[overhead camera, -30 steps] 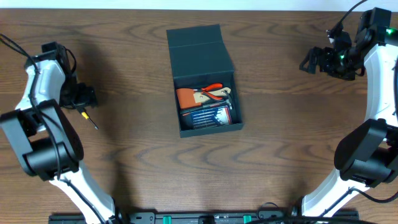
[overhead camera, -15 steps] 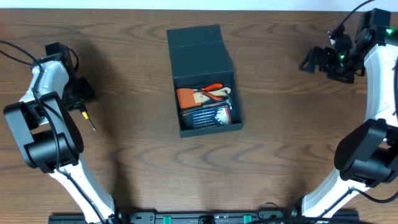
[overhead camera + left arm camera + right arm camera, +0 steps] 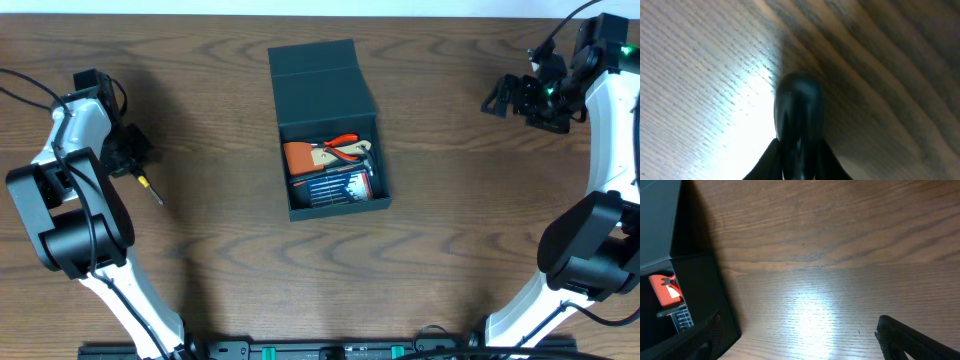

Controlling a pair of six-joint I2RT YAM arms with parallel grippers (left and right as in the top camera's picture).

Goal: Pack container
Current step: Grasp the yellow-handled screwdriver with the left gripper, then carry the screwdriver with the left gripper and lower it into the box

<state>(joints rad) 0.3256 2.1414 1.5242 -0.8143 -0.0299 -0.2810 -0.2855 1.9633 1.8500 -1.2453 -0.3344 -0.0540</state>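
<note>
The container (image 3: 325,110) is a dark teal-grey box standing open at mid-table, its flap lid folded back. Inside lie red-handled pliers (image 3: 344,144), an orange scraper (image 3: 299,157) and a blue case of bits (image 3: 334,187). At the far left my left gripper (image 3: 136,170) is shut on a small screwdriver (image 3: 151,191) resting on the table. In the left wrist view its dark rounded handle (image 3: 799,110) sits squeezed between my fingers (image 3: 767,162). My right gripper (image 3: 503,98) hovers open at the far right, nothing between its fingers (image 3: 910,340).
The wooden table (image 3: 460,230) stretches between the two arms. In the right wrist view the container's outer wall (image 3: 695,285) stands at the left, with the bare tabletop (image 3: 820,295) beside it.
My left gripper has closed on the screwdriver's handle, and the screwdriver has shifted slightly on the table. The right arm has stayed still.
</note>
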